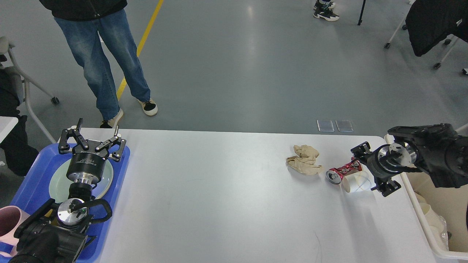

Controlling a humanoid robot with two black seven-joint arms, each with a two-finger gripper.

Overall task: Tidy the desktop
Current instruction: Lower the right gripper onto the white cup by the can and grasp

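Observation:
The white desktop [226,197] fills the lower view. On its right part lie a crumpled tan paper wad [304,160], a crushed red can [343,171] and a white paper cup [356,182] on its side, the can and cup touching. My right gripper [372,171] is open and low over the desktop, its fingers either side of the cup's closed end. My left gripper [92,138] is open and empty above a pale green plate [108,179] on the blue tray [33,182] at the left.
A cream-white bin [416,204] with cups inside stands against the desktop's right edge. A pink mug [9,224] sits at the tray's near left. A person in jeans [106,62] stands beyond the far left corner.

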